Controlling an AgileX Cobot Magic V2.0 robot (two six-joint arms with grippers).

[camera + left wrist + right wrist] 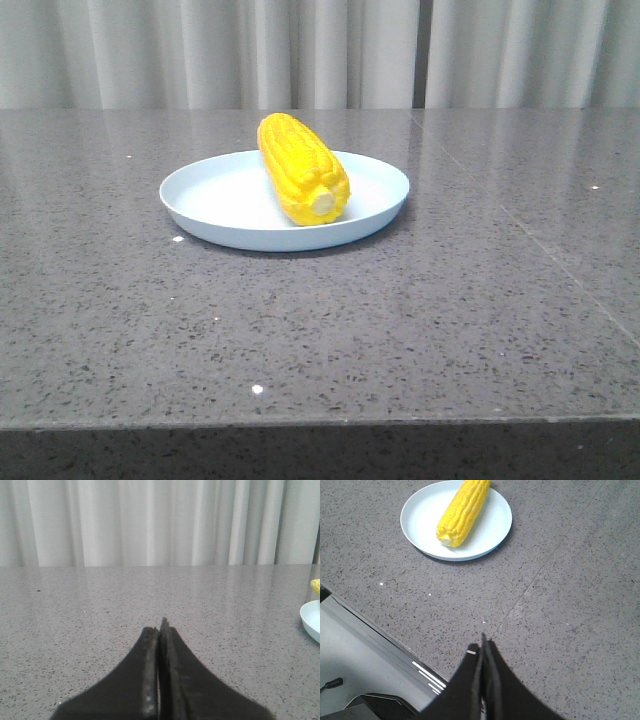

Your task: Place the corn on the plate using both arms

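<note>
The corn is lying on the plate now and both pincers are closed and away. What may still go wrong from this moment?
1. The bright yellow corn cob lies loose on the shallow pale-blue round plate, far tip near its low rim; a bump might roll it off.
2. The shut right pincer hangs above the grey speckled table's near edge, so lowering it may strike the table.

Bright, even overhead light across all three views. Soft shadow hugs plate [372, 215] on near right side; small glints dot stone table [330, 330]. Front view sharp. Left gripper [161, 630] fingers blurred, close to lens; curtain [150, 520] slightly washed out.
</note>
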